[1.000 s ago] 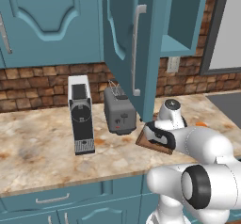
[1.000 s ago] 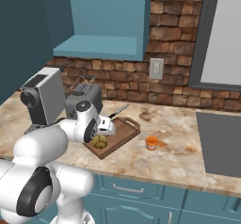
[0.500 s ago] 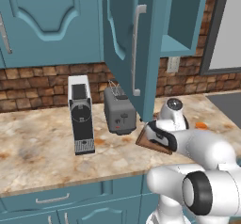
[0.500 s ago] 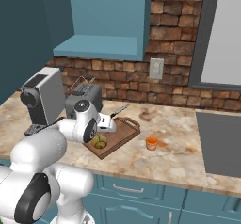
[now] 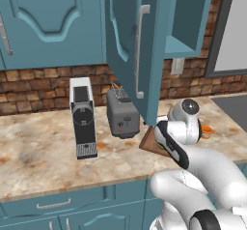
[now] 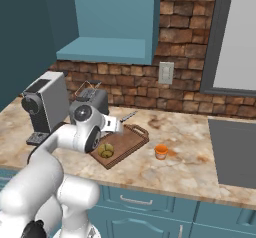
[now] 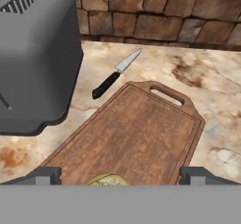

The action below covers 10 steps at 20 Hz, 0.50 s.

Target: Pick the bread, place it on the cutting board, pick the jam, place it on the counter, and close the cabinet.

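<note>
Left base: I see the cabinet (image 5: 135,55) door open over the bench (image 5: 43,156), toaster (image 5: 123,113) beside it. Right base: bread (image 6: 105,151) sits on cutting board (image 6: 122,143), jam (image 6: 161,152) on bench just right of board. Hand view: gripper (image 7: 120,175) spread wide, nothing held, bread (image 7: 107,180) below tips; knife (image 7: 115,75) beyond board.

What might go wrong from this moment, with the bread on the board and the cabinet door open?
1. The open end effector is already well clear of the bread on the cutting board; moving back down carelessly could nudge the bun.
2. The jam already stands on the counter beside the board, so a wide arm swing might knock it.
3. The cabinet door hangs open over the toaster; reaching for its handle could bump the toaster or the knife.
</note>
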Tool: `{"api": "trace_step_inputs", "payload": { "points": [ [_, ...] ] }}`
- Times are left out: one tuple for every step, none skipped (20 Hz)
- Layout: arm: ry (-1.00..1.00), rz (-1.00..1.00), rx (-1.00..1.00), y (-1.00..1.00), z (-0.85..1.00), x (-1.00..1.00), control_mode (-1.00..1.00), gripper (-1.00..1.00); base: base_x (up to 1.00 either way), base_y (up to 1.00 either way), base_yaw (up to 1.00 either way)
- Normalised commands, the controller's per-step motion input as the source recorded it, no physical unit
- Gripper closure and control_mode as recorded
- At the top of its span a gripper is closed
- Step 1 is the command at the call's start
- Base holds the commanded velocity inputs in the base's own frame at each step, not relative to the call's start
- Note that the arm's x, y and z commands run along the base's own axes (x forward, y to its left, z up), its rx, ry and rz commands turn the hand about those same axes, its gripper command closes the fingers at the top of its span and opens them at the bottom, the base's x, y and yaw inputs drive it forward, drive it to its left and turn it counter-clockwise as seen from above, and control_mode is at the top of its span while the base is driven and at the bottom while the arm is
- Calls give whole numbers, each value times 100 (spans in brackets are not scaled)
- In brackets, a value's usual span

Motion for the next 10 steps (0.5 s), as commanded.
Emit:
{"api": "trace_step_inputs", "payload": {
  "points": [
    [-21,0,0,0,10,-24,-100,-100,0,0,0],
    [-21,0,0,0,10,-27,-100,-100,0,0,0],
    [-20,0,0,0,10,-29,-100,-100,0,0,0],
    [-20,0,0,0,9,-29,-100,-100,0,0,0],
    [-20,0,0,0,14,-31,-100,-100,0,0,0],
    [-21,0,0,0,14,-31,-100,-100,0,0,0],
    [-21,0,0,0,13,-31,-100,-100,0,0,0],
    [-21,0,0,0,13,-30,-100,-100,0,0,0],
    [-20,0,0,0,12,-30,-100,-100,0,0,0],
    [-20,0,0,0,12,-29,-100,-100,0,0,0]
  ]
}}
